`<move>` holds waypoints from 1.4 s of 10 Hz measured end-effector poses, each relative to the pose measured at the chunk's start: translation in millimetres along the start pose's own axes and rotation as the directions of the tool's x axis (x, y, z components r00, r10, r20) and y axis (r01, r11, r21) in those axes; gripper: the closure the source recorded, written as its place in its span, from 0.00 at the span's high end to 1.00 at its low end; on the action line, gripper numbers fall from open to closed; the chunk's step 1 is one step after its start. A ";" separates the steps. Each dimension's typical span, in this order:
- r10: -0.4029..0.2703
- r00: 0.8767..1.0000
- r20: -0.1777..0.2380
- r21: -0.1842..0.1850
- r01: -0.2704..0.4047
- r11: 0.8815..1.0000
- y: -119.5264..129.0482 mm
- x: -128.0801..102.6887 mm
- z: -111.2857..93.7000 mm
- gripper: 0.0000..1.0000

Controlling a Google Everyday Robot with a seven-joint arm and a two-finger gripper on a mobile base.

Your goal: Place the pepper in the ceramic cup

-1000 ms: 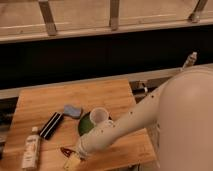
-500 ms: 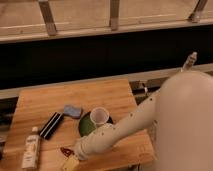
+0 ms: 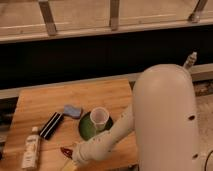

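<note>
The small dark red pepper (image 3: 65, 151) lies on the wooden table (image 3: 45, 102) near its front edge. My gripper (image 3: 69, 163) hangs right over and just in front of the pepper, at the bottom of the camera view, open with the pepper not gripped. The pale ceramic cup (image 3: 99, 116) stands upright on a round green plate (image 3: 84, 129), to the right of and behind the pepper. My white forearm (image 3: 105, 140) reaches across the plate's front edge and hides part of it.
A black ribbed bar (image 3: 51, 125) lies left of the plate, with a blue-grey sponge (image 3: 72, 110) behind it. A white-labelled bottle (image 3: 31, 151) lies at the front left. My large white body (image 3: 165, 120) fills the right side. A dark ledge and railing run behind the table.
The arm has sunk slightly toward the table's front edge, bringing the gripper lower over the pepper. The objects have not moved.
</note>
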 end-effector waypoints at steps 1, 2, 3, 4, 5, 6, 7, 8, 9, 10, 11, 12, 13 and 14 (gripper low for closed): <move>0.000 1.000 -0.002 0.001 0.000 1.000 0.5 0.3 0.3 0.77; 0.005 1.000 -0.005 0.004 -0.005 1.000 -1.0 1.9 -2.1 0.69; 0.006 1.000 -0.007 0.004 -0.006 1.000 -1.6 2.2 -2.8 0.58; 0.008 1.000 -0.006 0.007 -0.008 1.000 -2.9 1.9 -3.1 0.48; 0.008 1.000 -0.006 0.008 -0.008 1.000 -3.6 1.8 -3.3 0.38; 0.009 1.000 -0.006 0.009 -0.009 1.000 -4.0 2.1 -4.3 0.28; 0.009 1.000 -0.007 0.009 -0.009 1.000 -3.8 2.6 -5.2 0.18; 0.011 1.000 -0.008 0.009 -0.011 1.000 -3.8 3.1 -5.9 0.08; 0.010 1.000 -0.010 0.006 -0.010 1.000 -2.7 3.7 -6.2 0.02; 0.009 1.000 -0.015 0.002 -0.009 1.000 -0.6 6.4 -6.3 0.00; 0.008 1.000 -0.025 -0.004 -0.008 1.000 1.9 10.2 -6.7 0.00; 0.009 1.000 -0.021 -0.001 -0.009 1.000 1.7 8.8 -6.6 0.00; -0.009 1.000 -0.006 0.022 0.009 1.000 0.0 2.1 -9.7 0.00; -0.036 0.999 0.006 0.044 0.036 0.998 -1.2 -9.2 -14.2 0.00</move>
